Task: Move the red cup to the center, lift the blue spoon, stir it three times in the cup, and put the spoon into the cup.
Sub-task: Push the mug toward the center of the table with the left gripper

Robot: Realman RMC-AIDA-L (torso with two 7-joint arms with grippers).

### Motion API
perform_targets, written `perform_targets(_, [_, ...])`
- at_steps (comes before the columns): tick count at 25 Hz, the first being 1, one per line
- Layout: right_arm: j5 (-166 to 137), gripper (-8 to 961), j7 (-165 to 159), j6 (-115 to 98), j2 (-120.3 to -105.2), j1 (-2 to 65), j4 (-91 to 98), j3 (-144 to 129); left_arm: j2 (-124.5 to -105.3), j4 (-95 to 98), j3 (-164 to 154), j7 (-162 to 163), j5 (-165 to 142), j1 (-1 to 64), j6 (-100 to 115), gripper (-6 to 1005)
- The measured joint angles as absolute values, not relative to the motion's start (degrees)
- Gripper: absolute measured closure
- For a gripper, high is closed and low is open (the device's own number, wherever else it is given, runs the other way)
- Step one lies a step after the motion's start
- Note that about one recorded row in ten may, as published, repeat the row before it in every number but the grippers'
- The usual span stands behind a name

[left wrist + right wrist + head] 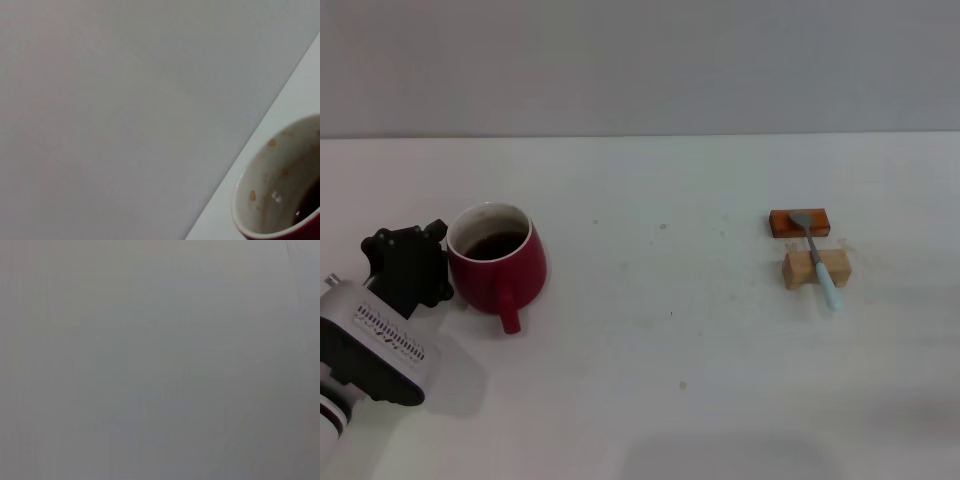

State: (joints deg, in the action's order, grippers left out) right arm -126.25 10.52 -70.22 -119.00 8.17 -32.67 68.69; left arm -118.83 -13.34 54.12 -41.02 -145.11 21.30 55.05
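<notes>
Black and bulky, the left hand (420, 265) sits at the left of the white bench (670, 380), right against the side of the red cup (500, 262); whether its fingers are spread or pressed on the cup cannot be told. The cup stands upright, dark liquid inside, its loop handle pointing toward the robot. In the left wrist view the cup's white inner wall (280, 195) fills one corner. Well apart to the right, the blue spoon (817, 260) lies across a small wooden block (814, 268), its metal bowl resting on an orange-brown block (800, 222) just behind. The right hand is out of sight.
</notes>
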Motion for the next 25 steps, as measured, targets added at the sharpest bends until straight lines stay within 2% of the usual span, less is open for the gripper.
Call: perform_targets(25, [-126.4,120,10.6,-70.2,-118.91,8.2,-32.8,68.6,-119.09,-20.5,43.9,-40.4,-144.5,20.5,51.5,995])
